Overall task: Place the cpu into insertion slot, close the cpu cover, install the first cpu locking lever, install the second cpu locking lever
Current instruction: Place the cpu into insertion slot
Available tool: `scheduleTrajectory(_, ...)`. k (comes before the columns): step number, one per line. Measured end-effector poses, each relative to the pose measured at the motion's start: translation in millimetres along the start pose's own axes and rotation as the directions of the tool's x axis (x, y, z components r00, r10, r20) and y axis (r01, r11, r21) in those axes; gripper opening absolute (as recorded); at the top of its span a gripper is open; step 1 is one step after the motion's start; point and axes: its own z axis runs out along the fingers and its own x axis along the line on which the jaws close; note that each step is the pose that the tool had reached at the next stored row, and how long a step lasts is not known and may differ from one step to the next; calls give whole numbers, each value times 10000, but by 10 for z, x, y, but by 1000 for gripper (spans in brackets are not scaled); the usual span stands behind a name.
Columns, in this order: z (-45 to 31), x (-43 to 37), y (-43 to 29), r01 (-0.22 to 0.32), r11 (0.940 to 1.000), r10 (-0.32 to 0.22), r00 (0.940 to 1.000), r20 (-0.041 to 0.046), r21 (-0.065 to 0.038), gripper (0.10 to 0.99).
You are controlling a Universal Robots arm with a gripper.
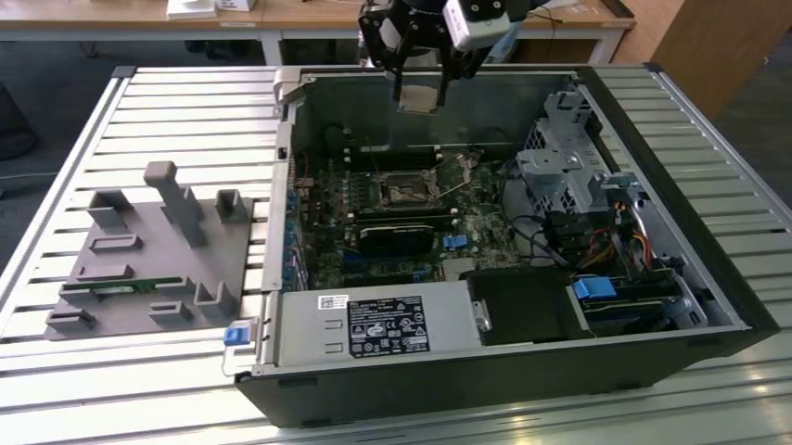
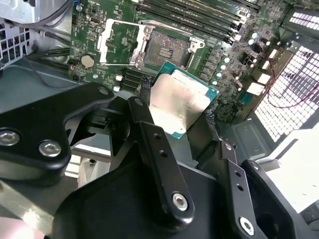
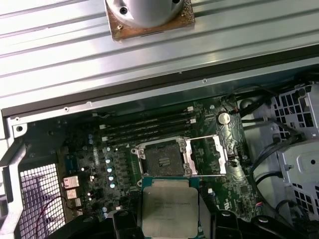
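Cpu, its silvery top showing, is clenched between the black fingers of the claw, which hangs above the open computer case standing on the slatted metal surface. In the first wrist view the insertion slot lies bare on the green board, just beyond the held chip and not touching it, with the cpu cover swung open right beside it. A grey fixture rests on the surface beside the case, at the exterior view's left.
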Motion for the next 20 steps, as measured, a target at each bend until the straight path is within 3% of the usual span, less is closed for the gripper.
scheduleTrajectory(20, 2, 1, 0, -854, 9963, 854, 9963, 76, -20, 541)
